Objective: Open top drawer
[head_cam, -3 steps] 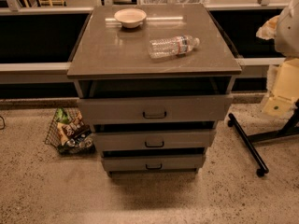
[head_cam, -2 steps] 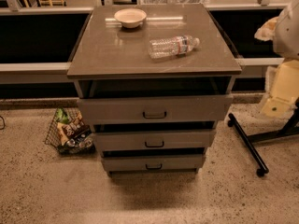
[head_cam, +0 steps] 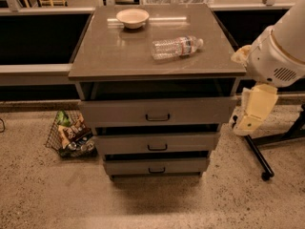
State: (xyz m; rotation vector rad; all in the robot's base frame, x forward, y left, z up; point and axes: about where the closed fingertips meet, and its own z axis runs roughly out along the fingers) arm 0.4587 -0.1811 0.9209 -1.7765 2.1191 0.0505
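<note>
A speckled stone floor (head_cam: pixel 43 194) carries a grey-brown cabinet (head_cam: pixel 95 56) with a flat top. The robot's cream-coloured gripper (head_cam: pixel 252 111) hangs at the cabinet's right side, just beside the wide grey-brown top drawer (head_cam: pixel 190 111) and apart from it; it is open. That drawer stands shut, its small dark pull handle (head_cam: pixel 157 117) untouched. Two narrower grey drawers (head_cam: pixel 190 142) sit below. On top lie a clear plastic bottle (head_cam: pixel 176 46) and a pale round bowl (head_cam: pixel 132 18). A wire basket (head_cam: pixel 71 135) rests left.
</note>
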